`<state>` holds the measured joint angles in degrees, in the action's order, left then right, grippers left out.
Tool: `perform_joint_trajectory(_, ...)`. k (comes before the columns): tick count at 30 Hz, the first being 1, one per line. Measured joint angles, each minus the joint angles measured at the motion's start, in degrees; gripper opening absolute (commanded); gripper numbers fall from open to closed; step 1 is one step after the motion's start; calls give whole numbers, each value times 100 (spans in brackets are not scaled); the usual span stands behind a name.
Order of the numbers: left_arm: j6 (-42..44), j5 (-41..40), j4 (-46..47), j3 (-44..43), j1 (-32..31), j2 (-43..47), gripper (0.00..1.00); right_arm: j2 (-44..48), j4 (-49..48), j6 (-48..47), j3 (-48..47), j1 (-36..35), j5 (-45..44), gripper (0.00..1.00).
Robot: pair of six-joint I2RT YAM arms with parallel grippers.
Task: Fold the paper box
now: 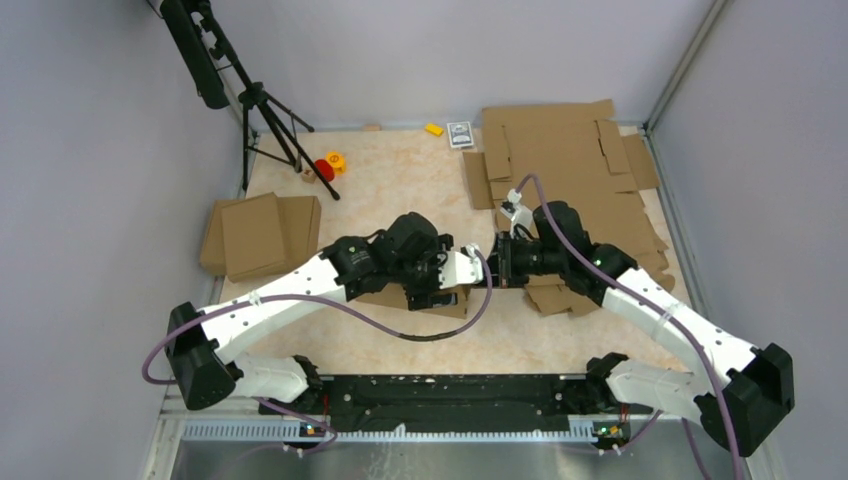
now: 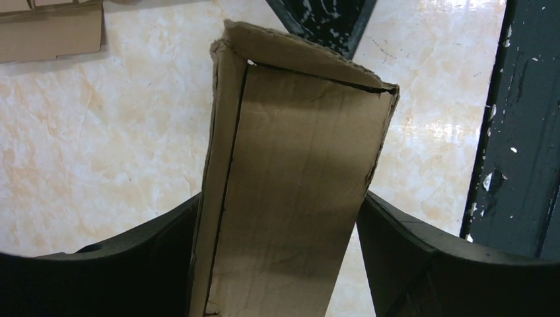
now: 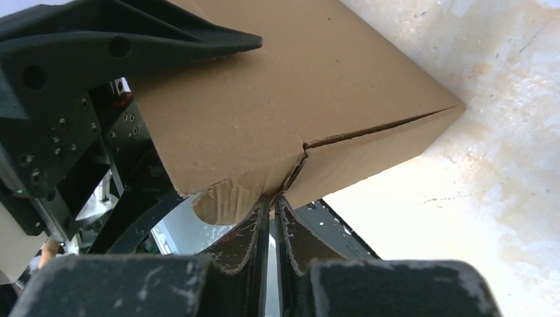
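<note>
In the middle of the overhead view, I am holding the paper box (image 1: pixel 445 300) over the counter (image 1: pixel 400 180), my left pincer (image 2: pixel 277 198) clamping across its width. My right pincer (image 3: pixel 272 201) is closed, its tips pushing at a seam. Pushing harder is risking a tear at that frayed corner, or twisting the box loose.

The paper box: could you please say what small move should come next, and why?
Probably the right gripper should nudge forward, pressing the flap in: its shut tips sit at the gaping seam of the paper box, which the left gripper braces.
</note>
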<state>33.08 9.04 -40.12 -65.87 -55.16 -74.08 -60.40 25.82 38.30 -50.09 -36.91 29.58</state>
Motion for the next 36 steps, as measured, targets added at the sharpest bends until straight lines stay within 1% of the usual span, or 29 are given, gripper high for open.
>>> perform_joint_trajectory(8, -46, -48, 116, 42, -15, 0, 76, 20, -160, 184, 286, -122, -33, 8)
perform_joint_trajectory(12, -59, -76, 136, 44, -33, 0, 75, 127, -184, 219, 284, -153, -92, 13)
perform_joint_trajectory(18, -61, -92, 142, 44, -46, -2, 75, 249, -201, 258, 284, -160, -136, 15)
perform_joint_trajectory(25, -61, -92, 142, 44, -46, -4, 75, 247, -216, 284, 284, -160, -208, 14)
perform_joint_trajectory(30, -61, -94, 144, 44, -46, -7, 75, 157, -4, 166, 269, -162, -433, 13)
perform_joint_trajectory(36, -57, -96, 155, 44, -46, -31, 75, 131, 332, -20, 105, -162, -643, 17)
